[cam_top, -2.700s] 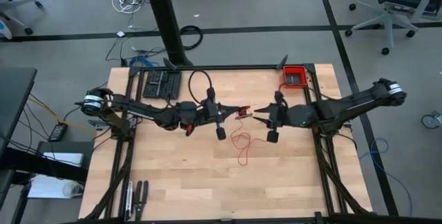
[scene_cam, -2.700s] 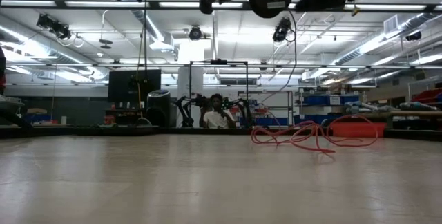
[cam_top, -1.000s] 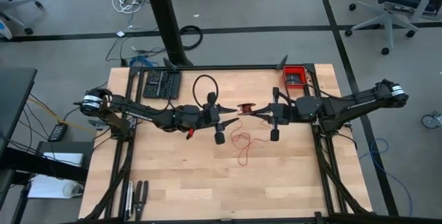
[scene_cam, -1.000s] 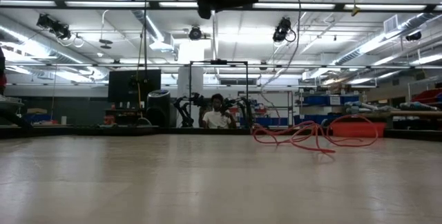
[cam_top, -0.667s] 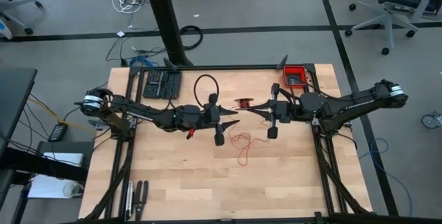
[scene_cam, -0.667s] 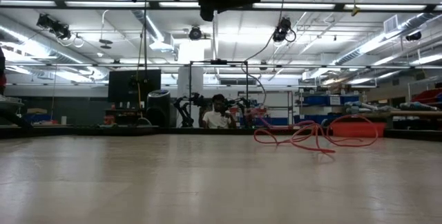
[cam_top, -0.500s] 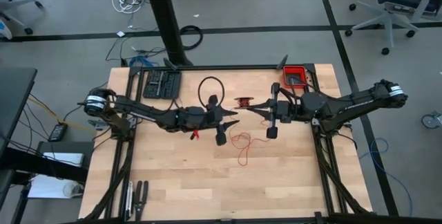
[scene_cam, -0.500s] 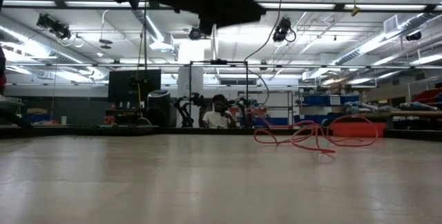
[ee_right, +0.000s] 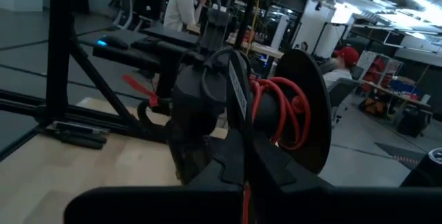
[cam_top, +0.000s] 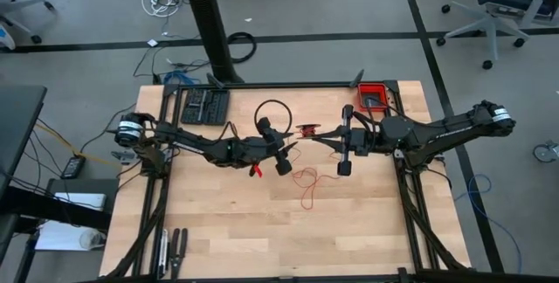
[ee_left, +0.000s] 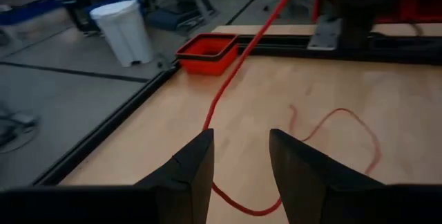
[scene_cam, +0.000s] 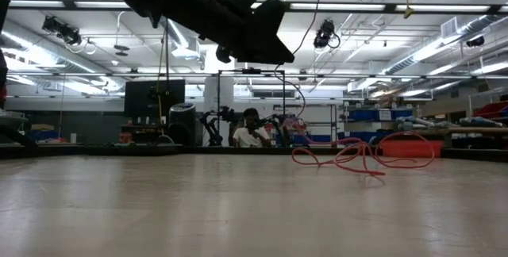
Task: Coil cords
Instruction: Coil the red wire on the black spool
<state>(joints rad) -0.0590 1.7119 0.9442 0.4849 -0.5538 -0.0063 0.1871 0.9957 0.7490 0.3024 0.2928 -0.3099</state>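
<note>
Beyond the table (cam_top: 218,222) lies a large workshop: grey floor with dark tape lines, office chairs (cam_top: 489,8), a white bin (ee_left: 128,30), ceiling strip lights (scene_cam: 381,7) and shelving with blue boxes (scene_cam: 369,116). A person (scene_cam: 251,130) sits behind the far edge in the low view; the right wrist view shows another in a red cap (ee_right: 345,57).

The table top is pale wood planks inside a black frame. A red tray (cam_top: 373,96) sits at its far right corner and a black keyboard-like panel (cam_top: 203,106) at its far left.

Both dark arms reach toward the middle. The left arm carries a black cable loop (cam_top: 273,113) above it. The left gripper (cam_top: 292,148) hangs above the table just left of centre, its fingers (ee_left: 190,169) spread apart with nothing between them except the red cord and the table seen below. The right gripper (cam_top: 320,135) faces it from the right, jaws pressed together; it appears to pinch a small dark spool (ee_right: 300,110), though the contact itself is hidden.

The red cord (cam_top: 306,182) is partly wound on that spool, between the two grippers. The remainder drops to the wood and lies in loose loops just in front of centre, with a tail trailing toward the near edge.
</note>
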